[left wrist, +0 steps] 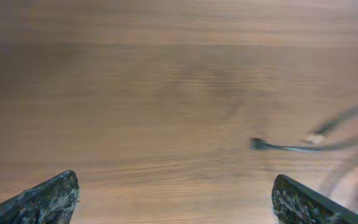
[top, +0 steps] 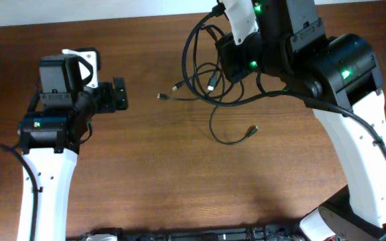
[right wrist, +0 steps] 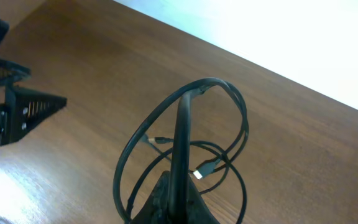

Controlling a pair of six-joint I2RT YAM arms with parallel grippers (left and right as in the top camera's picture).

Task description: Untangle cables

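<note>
Looking from overhead: cables [top: 211, 84] lie in loose loops on the bench [top: 179, 181], right of centre, partly under my right arm [top: 340, 73]. Left wrist: left pincer [left wrist: 176, 202] spread wide, empty, one plug end [left wrist: 257, 144] ahead of it. Right wrist: right pincer [right wrist: 173, 190] clamped on the cables, one loop standing above the bench.

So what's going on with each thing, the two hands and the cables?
left hand, open, holding nothing, over bare table
right hand, shut on a loop of the cables
cables, tangled in loose loops, one loop pinched, plug ends free
</note>
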